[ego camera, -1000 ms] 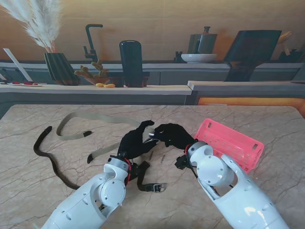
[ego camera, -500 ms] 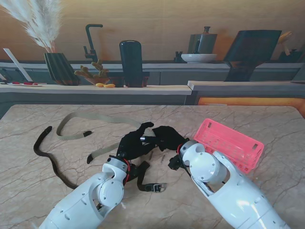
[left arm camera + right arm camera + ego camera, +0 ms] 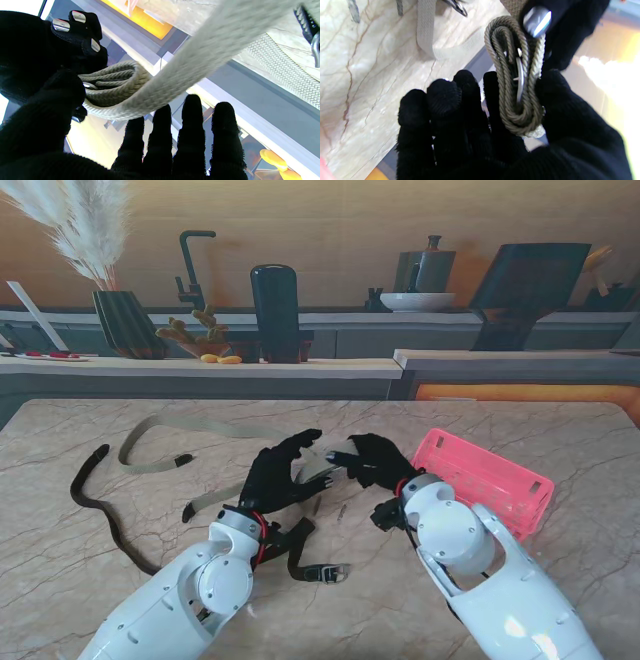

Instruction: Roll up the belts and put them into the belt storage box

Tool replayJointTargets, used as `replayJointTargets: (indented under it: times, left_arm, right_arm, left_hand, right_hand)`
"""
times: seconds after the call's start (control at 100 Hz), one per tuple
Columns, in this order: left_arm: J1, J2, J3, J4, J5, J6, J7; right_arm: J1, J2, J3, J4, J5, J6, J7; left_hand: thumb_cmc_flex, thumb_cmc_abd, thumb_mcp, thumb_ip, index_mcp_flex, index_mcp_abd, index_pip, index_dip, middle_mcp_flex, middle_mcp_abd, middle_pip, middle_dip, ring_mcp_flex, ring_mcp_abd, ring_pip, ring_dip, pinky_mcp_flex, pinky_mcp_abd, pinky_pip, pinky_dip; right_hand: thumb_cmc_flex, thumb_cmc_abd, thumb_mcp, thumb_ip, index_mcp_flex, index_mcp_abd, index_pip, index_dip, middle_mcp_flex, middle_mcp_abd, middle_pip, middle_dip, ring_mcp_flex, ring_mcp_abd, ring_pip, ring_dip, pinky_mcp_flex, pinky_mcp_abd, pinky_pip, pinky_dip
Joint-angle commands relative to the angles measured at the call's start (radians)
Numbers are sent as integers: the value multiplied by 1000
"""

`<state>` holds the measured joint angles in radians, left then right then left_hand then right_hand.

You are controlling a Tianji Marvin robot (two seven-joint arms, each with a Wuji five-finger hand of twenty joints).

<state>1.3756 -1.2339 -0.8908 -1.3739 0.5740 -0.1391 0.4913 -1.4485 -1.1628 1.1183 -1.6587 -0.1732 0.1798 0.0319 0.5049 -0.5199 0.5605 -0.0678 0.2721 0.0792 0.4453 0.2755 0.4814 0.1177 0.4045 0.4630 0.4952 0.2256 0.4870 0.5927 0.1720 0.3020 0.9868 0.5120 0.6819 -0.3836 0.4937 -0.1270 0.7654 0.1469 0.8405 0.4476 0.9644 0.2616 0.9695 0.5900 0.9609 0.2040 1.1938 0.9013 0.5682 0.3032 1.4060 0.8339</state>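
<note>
Both hands meet above the middle of the marble worktop (image 3: 90, 580), lifted off it with a few turns of the beige belt (image 3: 316, 467) wound into a small coil between them. The right hand (image 3: 372, 460) pinches the coil between thumb and fingers (image 3: 470, 100), while the left hand (image 3: 275, 477) has its thumb against the coil and its four fingers (image 3: 190, 140) straight and apart — the belt's loose end trails back across the worktop to the left. The pink storage box (image 3: 482, 480) stands just right of the right hand, a dark belt (image 3: 100, 510) lies far left, and a black belt (image 3: 305, 565) lies nearer to me beside the left wrist.
</note>
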Motion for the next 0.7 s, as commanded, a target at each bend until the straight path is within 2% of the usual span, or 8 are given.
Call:
replayJointTargets:
  times: [0.0, 0.15, 0.32, 0.51, 0.64, 0.69]
  left_arm:
    - [14, 2, -7, -14, -8, -9, -5]
    - [19, 0, -14, -16, -32, -15, -18]
    - [14, -10, -4, -4, -67, -31, -14]
    - [11, -27, 11, 3, -105, -55, 10]
    - [14, -40, 20, 5, -136, -84, 28]
    - [13, -44, 25, 8, -139, -94, 37]
  right_arm:
    - [-25, -5, 24, -31, 21, -5, -31]
    - [-74, -15, 92, -74, 143, -31, -45]
    - [-113, -18, 148, -110, 340, -22, 7]
    - [-112, -27, 164, -101, 563, 45, 72]
    - [-85, -35, 151, -64, 661, 96, 109]
    - [-70, -35, 143, -42, 690, 113, 134]
  left_hand:
    - [-27, 30, -22, -15, -19, -39, -40, -10, -75, 11, -62, -44, -76, -36, -78, -49, -45, -20, -63, -29]
    - [-24, 37, -33, -13, -18, -41, -46, -12, -124, 20, -105, -86, -139, -64, -155, -102, -86, -59, -161, -65]
    - [-32, 43, -37, -11, -62, -30, -61, -18, -170, 22, -120, -115, -173, -78, -189, -131, -104, -96, -217, -92]
    - [-71, 80, -80, -13, -122, -4, -110, -48, -240, 33, -130, -148, -222, -87, -209, -158, -129, -142, -267, -129]
    - [-94, 110, -115, -14, -120, 1, -160, -77, -249, 33, -121, -158, -233, -91, -206, -168, -137, -158, -279, -142]
    - [-97, 145, -154, -14, -116, 3, -188, -93, -255, 31, -113, -158, -238, -93, -200, -170, -138, -164, -279, -145]
  right_hand:
    - [139, 86, 121, -5, 13, -177, 102, 32, 11, 44, 74, 37, 39, -57, 65, 30, 13, -73, 59, 29]
    - [135, 98, 95, 1, 8, -201, 102, 45, 15, 37, 135, 92, 51, -89, 160, 81, 13, -97, 52, 28]
    - [133, 105, 76, 8, 7, -212, 99, 45, 28, 24, 168, 136, 66, -112, 208, 111, 27, -115, 68, 36]
    - [132, 102, 73, 14, 9, -204, 95, 38, 39, 21, 189, 161, 78, -117, 243, 128, 36, -123, 92, 49]
    - [130, 100, 72, 16, 13, -201, 92, 33, 49, 19, 204, 176, 88, -121, 266, 137, 43, -127, 109, 58]
    - [127, 99, 72, 17, 14, -203, 90, 30, 53, 17, 211, 181, 93, -124, 276, 140, 46, -130, 114, 60]
